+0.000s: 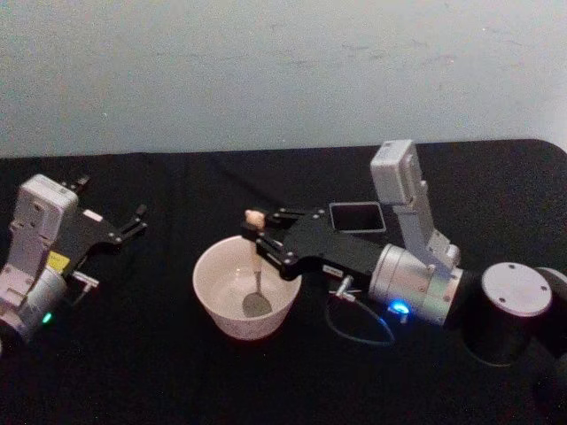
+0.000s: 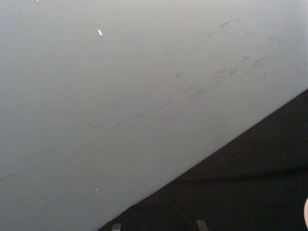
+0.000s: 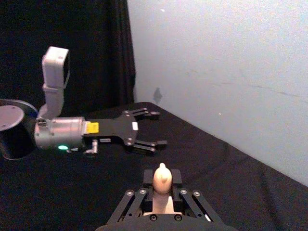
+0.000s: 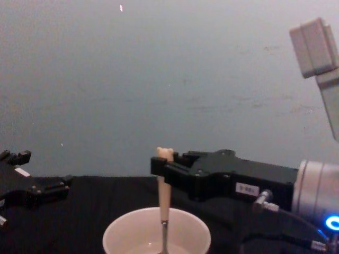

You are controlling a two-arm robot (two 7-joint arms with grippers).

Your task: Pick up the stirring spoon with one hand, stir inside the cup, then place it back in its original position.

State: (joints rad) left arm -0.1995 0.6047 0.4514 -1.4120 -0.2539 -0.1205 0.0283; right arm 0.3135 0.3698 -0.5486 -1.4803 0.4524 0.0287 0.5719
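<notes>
The cream cup (image 1: 213, 288) stands on the black table in front of me. The stirring spoon (image 1: 257, 305) stands upright in it, its metal bowl near the cup's bottom and its beige handle (image 4: 164, 198) rising above the rim. My right gripper (image 1: 254, 233) reaches in from the right and is shut on the top of the handle, where the bear head (image 3: 162, 176) pokes out between its fingers. The dark grey square-mouthed holder (image 1: 357, 217) stands behind the right gripper. My left gripper (image 1: 112, 202) rests open at the far left, well away from the cup.
A pale wall runs along the table's far edge. A thin dark cable (image 1: 359, 329) hangs in a loop under the right wrist. My left gripper (image 3: 158, 129) lies across the table from the right one, with bare black cloth between it and the cup.
</notes>
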